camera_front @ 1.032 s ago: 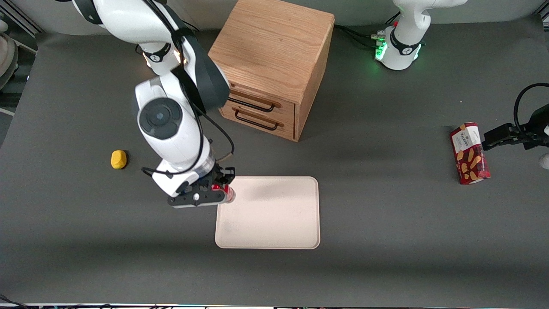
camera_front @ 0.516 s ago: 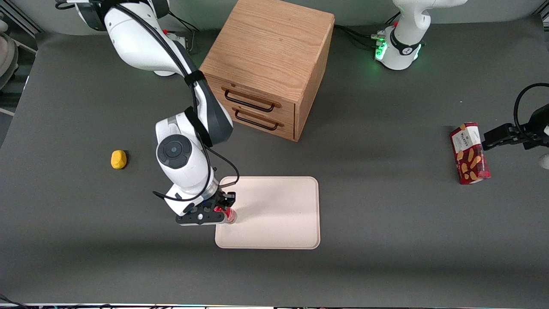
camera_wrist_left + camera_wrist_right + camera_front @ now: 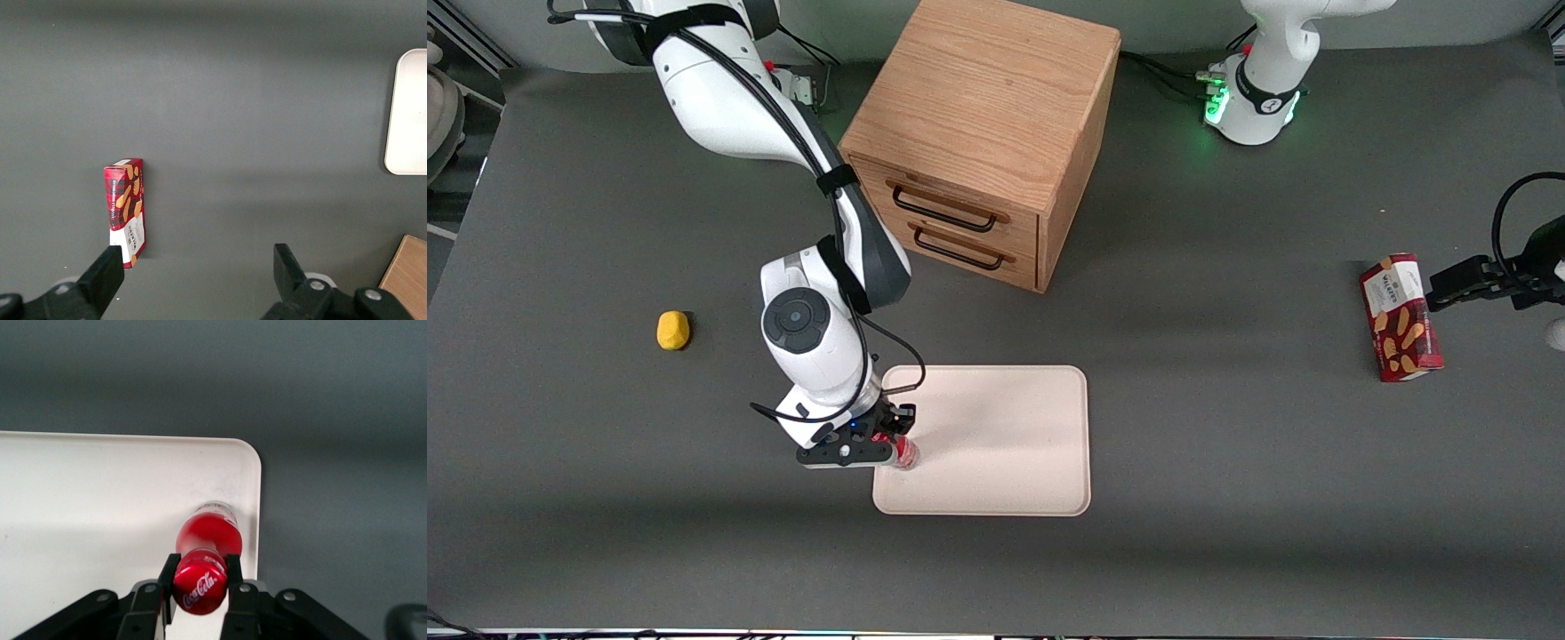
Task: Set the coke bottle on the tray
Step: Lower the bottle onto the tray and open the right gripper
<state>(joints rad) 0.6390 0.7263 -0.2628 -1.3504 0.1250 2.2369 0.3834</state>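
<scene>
- The gripper hangs low over the tray, at the tray edge that faces the working arm's end of the worktop, with its jaws closed on the neck of the coke bottle, just under the red cap.
- Held by the neck, the bottle stands upright and cap-up, which I judge suits setting it down on its base rather than laying it flat.
- The bottle sits just inside the tray's low rim, near a rounded corner; a spot this close to the edge looks chosen as the shortest reach, though it leaves little margin if the bottle tips outward.
- In the right wrist view the gripper clamps the coke bottle between both pads, and the clear base looks to be at or very near the surface of the tray; whether it touches I cannot tell.
- The front view hides most of the bottle under the wrist but shows the wider layout: a wooden drawer cabinet farther from the camera than the tray, a small yellow object toward the working arm's end, and a red snack box toward the parked arm's end.
- The left wrist view shows only the red snack box, a slice of the tray and a corner of the wooden drawer cabinet.
</scene>
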